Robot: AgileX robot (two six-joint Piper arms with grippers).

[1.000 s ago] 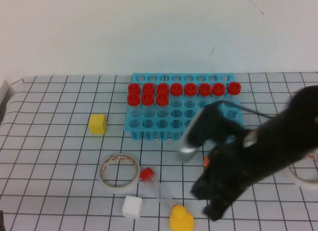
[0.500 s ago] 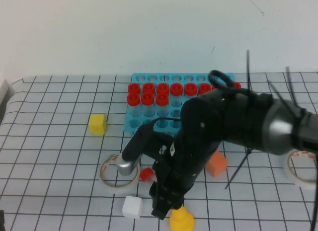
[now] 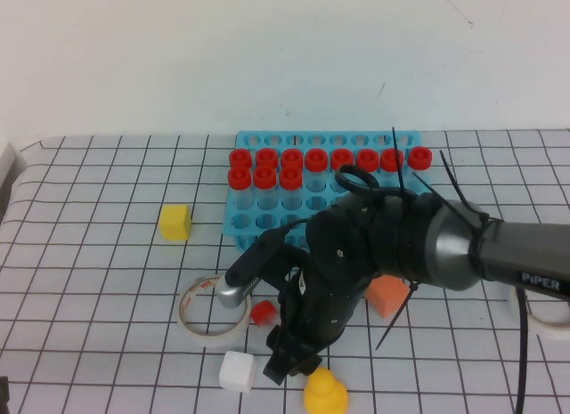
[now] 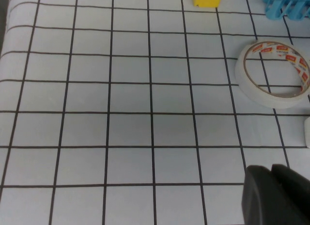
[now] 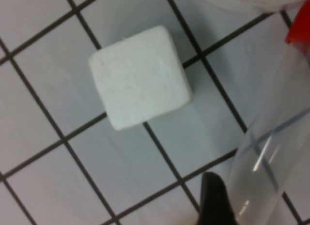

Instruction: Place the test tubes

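A clear test tube [image 5: 271, 157] with a red cap [image 3: 263, 312] lies flat on the gridded table, in front of the blue rack [image 3: 267, 240]. The rack holds several red-capped tubes [image 3: 291, 169] in its back rows. My right gripper [image 3: 289, 361] hangs low over the lying tube, open. One dark fingertip [image 5: 213, 198] stands right beside the glass; the other is out of frame. Most of the tube's body is hidden under the arm in the high view. My left gripper [image 4: 273, 196] is shut and empty over bare table at the left.
A white cube [image 3: 238, 371] and a yellow duck [image 3: 325, 394] sit close to the right gripper. A tape roll [image 3: 214, 305] lies left of the red cap. An orange cube [image 3: 386, 294], a yellow cube [image 3: 175, 223] and a second tape roll [image 3: 545, 312] are farther off.
The right arm swung from the front right to the left and came down over the lying tube. Its jaws went from shut to open. The left arm stayed still.
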